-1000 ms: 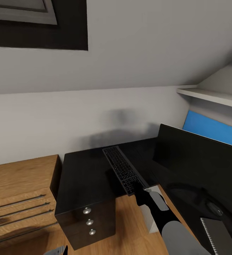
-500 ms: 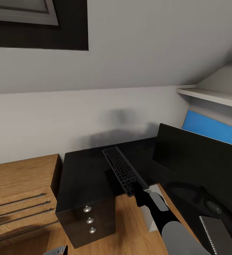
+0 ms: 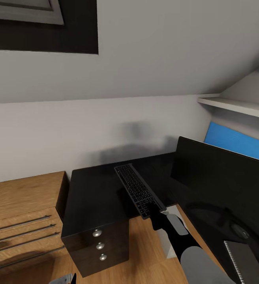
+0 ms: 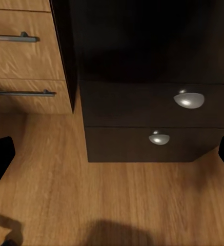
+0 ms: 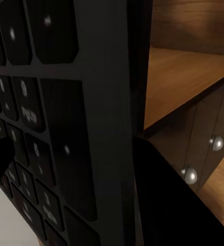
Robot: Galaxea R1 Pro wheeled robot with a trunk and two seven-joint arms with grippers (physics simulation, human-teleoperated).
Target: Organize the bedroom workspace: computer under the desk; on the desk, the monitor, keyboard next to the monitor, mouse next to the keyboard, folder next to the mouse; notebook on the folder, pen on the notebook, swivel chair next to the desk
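My right gripper (image 3: 155, 214) is shut on the near end of the flat black keyboard (image 3: 137, 188). The keyboard reaches out over the left part of the black desk (image 3: 91, 197) and casts a shadow on it. Up close, its dark keys (image 5: 50, 128) sit between my two dark fingers (image 5: 165, 197). The wide black monitor (image 3: 224, 179) stands on the desk to the right, with a dark mouse (image 3: 240, 232) and the grey notebook (image 3: 244, 263) in front of it. My left gripper (image 4: 112, 159) hangs open, low before the desk's black drawers (image 4: 142, 123).
A low wooden drawer unit (image 3: 21, 215) adjoins the desk on the left. A bright blue flat shape (image 3: 236, 142) shows beyond the monitor's top edge; what it is I cannot tell. A white shelf (image 3: 236, 106) juts from the right wall. Wooden floor (image 4: 91, 205) lies below.
The keyboard and both grippers have kept their places. The head view has shifted very slightly.
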